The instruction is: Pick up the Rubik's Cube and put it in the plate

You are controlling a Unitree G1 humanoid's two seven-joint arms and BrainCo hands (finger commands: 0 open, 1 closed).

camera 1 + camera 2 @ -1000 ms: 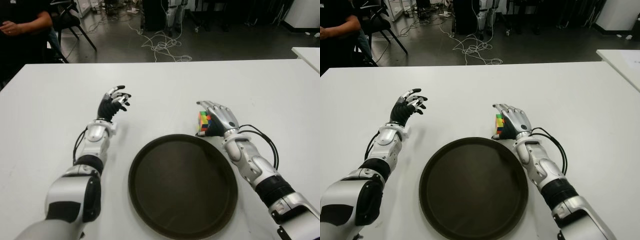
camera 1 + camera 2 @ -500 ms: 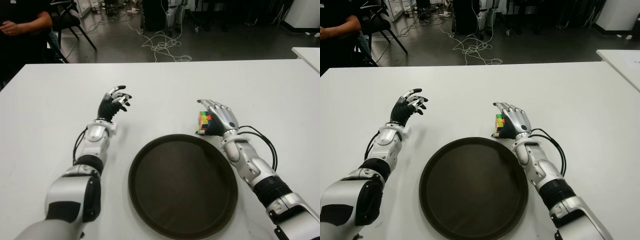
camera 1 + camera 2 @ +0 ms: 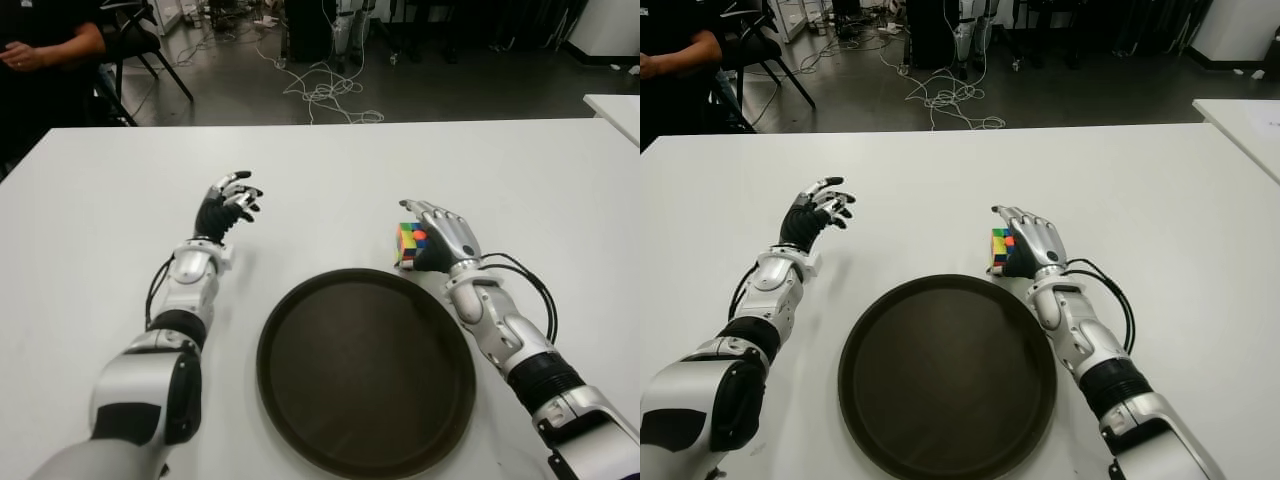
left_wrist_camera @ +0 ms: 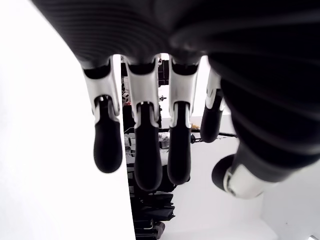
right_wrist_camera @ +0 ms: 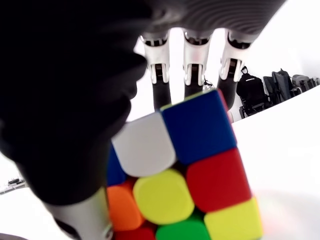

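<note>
The Rubik's Cube [image 3: 407,243] stands on the white table [image 3: 330,175], just past the far right rim of the dark round plate [image 3: 365,372]. My right hand [image 3: 440,235] is right beside it, palm against its right side, fingers arched over its top and not curled around it. From the right wrist, the cube [image 5: 185,170] fills the space under the palm, and the straight fingers [image 5: 192,65] reach beyond it. Over the table left of the plate, my left hand [image 3: 228,205] is raised with relaxed fingers [image 4: 145,150] holding nothing.
A seated person [image 3: 45,45] is beyond the table's far left corner, near a chair [image 3: 150,45]. Cables [image 3: 325,95] lie on the floor behind. A second white table [image 3: 615,105] shows at the right edge.
My right hand has shifted slightly farther away and to the right, staying against the cube. The cube, the plate and the left hand have barely moved.
</note>
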